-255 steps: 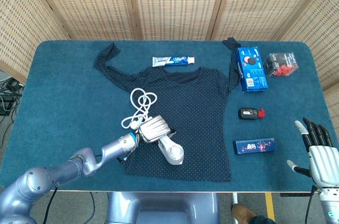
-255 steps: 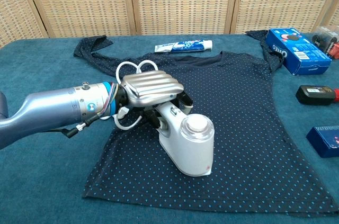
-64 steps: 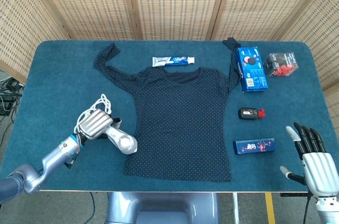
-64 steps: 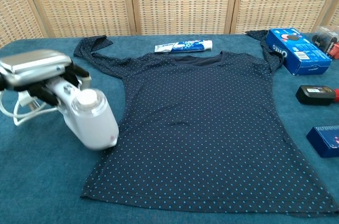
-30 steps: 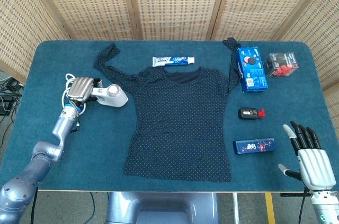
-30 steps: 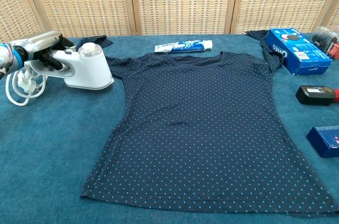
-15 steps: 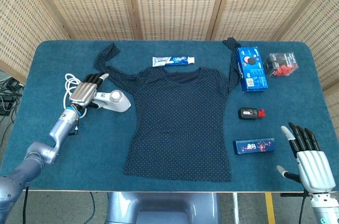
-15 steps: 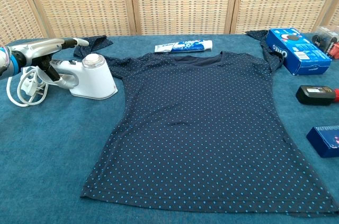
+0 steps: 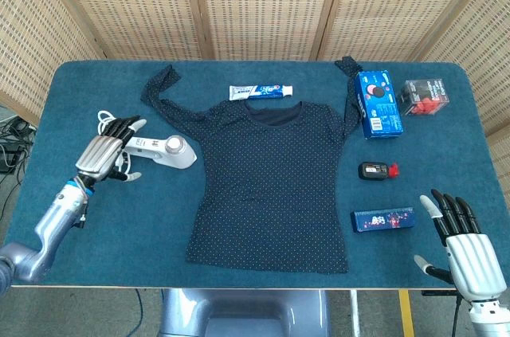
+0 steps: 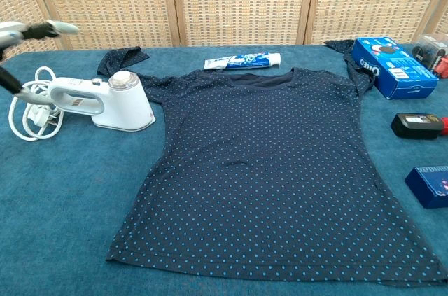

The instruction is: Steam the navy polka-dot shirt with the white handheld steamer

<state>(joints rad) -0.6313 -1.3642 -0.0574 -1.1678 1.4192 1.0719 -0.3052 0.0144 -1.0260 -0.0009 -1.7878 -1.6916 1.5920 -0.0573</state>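
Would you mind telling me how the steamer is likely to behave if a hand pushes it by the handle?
The steamer looks rigid and sits on a broad flat base, so it would probably slide rather than tip. Its coiled cord lies loose to its left and would likely drag along.

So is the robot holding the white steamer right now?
No, the left hand is open with fingers spread, and the white steamer sits by itself on the table beside the shirt.

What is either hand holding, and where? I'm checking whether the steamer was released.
Nothing: the left hand is open above the steamer; the right hand is open too.
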